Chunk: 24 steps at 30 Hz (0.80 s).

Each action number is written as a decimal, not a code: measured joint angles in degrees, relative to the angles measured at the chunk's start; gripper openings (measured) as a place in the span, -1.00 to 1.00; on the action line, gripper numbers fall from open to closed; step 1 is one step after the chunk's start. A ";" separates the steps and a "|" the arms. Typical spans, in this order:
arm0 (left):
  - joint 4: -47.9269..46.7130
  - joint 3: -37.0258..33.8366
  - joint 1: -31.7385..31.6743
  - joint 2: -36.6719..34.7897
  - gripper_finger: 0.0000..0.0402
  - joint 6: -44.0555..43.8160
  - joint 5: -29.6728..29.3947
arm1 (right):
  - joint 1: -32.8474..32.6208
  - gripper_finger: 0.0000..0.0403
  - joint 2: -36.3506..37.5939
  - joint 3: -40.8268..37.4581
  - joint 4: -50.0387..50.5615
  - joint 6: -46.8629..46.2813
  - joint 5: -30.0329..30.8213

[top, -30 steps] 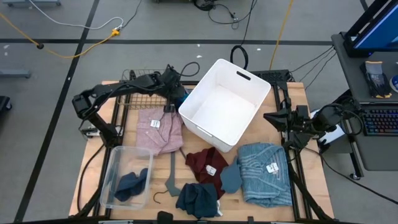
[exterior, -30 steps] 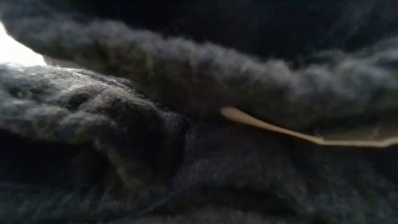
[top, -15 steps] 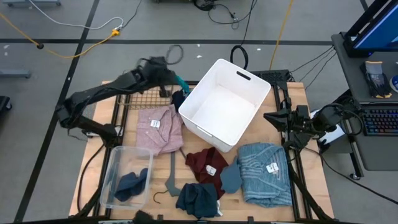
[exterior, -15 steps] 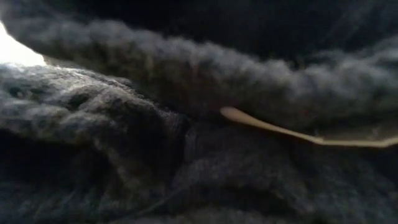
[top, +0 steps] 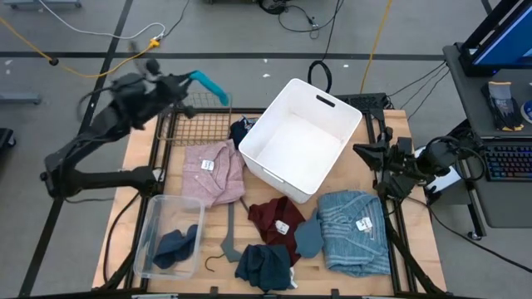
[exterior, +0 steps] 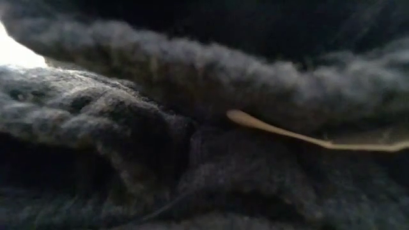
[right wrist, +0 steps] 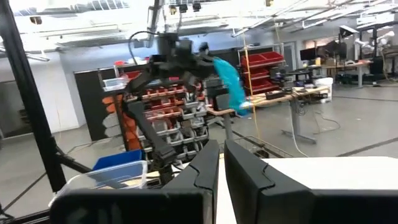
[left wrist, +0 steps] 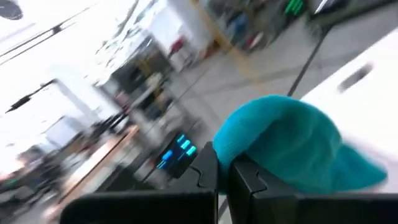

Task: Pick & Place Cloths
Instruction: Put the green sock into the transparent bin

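1. Up above the desk's far left corner, the left gripper is raised high, its jaws pinched tight on a teal cloth that trails from them toward the white bin.
2. Seen from the left wrist, the teal cloth bulges just past the two dark fingers, which stand pressed together on its edge.
3. From the right wrist, the same cloth hangs down from the raised left arm, well apart from the right arm's own jaws.
4. The right gripper waits at the desk's right edge, just beside the bin, jaws nearly together and holding nothing.
5. A dark navy cloth lies against the bin's left wall.
6. The pink cloth lies flat left of the bin, the maroon cloth in front of it, the light-blue ribbed cloth to the front right.
7. More navy pieces lie at the front edge beside a grey hanger; another lies in a clear container.
8. Dark knit fabric fills the low view.
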State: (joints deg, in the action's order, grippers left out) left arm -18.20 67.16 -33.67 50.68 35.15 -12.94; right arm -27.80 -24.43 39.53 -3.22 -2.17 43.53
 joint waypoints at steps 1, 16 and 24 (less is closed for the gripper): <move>-0.24 0.00 0.00 -1.34 -0.99 -1.38 2.57 | -0.01 -0.90 0.00 0.00 -0.01 0.00 -0.01; -0.86 0.02 0.12 -9.99 -0.99 -23.42 53.15 | -0.01 -0.90 -0.02 0.00 1.46 0.07 -0.20; 5.64 0.02 4.47 -9.80 -0.99 -34.42 67.97 | -0.01 -0.90 -0.02 -0.05 2.22 1.51 -0.26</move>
State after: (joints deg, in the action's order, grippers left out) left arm -12.55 67.18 -29.20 40.88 0.73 55.03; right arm -27.81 -24.45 39.48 -1.00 -0.66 43.27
